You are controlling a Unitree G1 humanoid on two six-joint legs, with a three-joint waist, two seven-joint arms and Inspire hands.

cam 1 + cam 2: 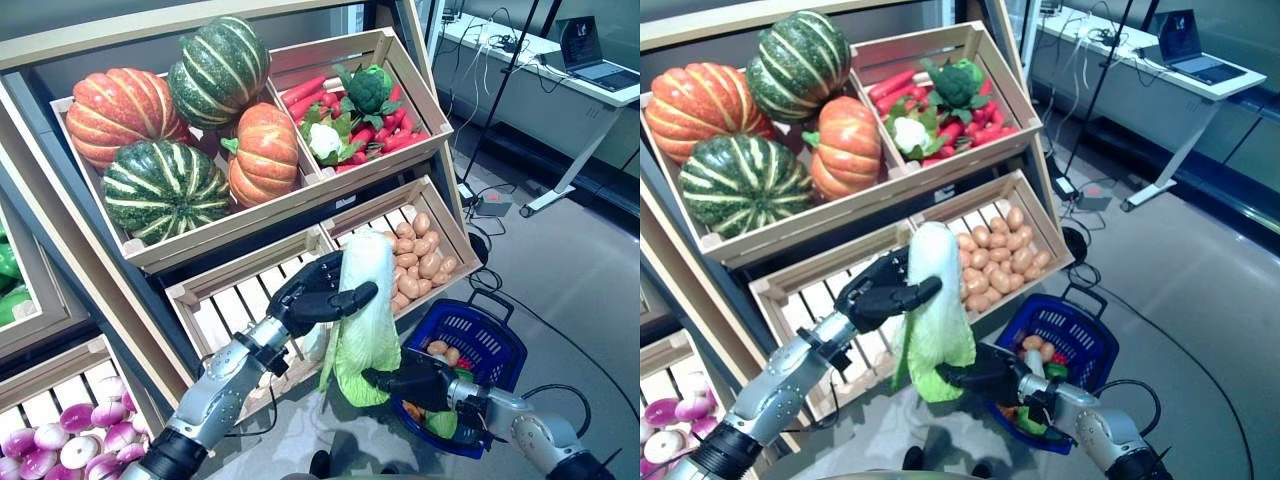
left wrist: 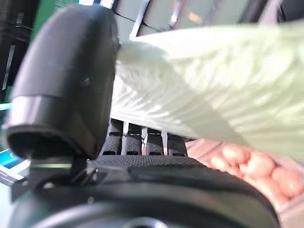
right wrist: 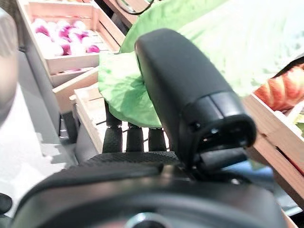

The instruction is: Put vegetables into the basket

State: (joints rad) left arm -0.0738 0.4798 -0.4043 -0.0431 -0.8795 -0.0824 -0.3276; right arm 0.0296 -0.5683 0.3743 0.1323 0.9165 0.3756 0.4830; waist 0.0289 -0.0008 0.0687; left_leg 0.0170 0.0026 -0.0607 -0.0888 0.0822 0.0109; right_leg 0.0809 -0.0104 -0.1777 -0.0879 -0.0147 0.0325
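My left hand (image 1: 312, 293) is shut on a pale Chinese cabbage (image 1: 362, 305), white at the top and leafy green at the bottom, and holds it upright in the air in front of the stand's lower crate. In the left wrist view the thumb (image 2: 66, 80) presses on the cabbage (image 2: 213, 85). My right hand (image 1: 418, 382) reaches in from the basket side and pinches the cabbage's green leaves (image 3: 128, 90) between thumb (image 3: 190, 95) and fingers. The blue basket (image 1: 505, 345) stands on the floor just right of the cabbage, holding small brown round vegetables (image 1: 441, 349) and a green one (image 1: 443, 424).
The wooden stand (image 1: 300, 250) with slanted crates rises close behind and left of both hands. A crate of purple-white bulbs (image 1: 70, 435) sits low on the left. A desk (image 1: 560, 75) with a laptop stands at the far right; open grey floor (image 1: 580, 290) lies right of the basket.
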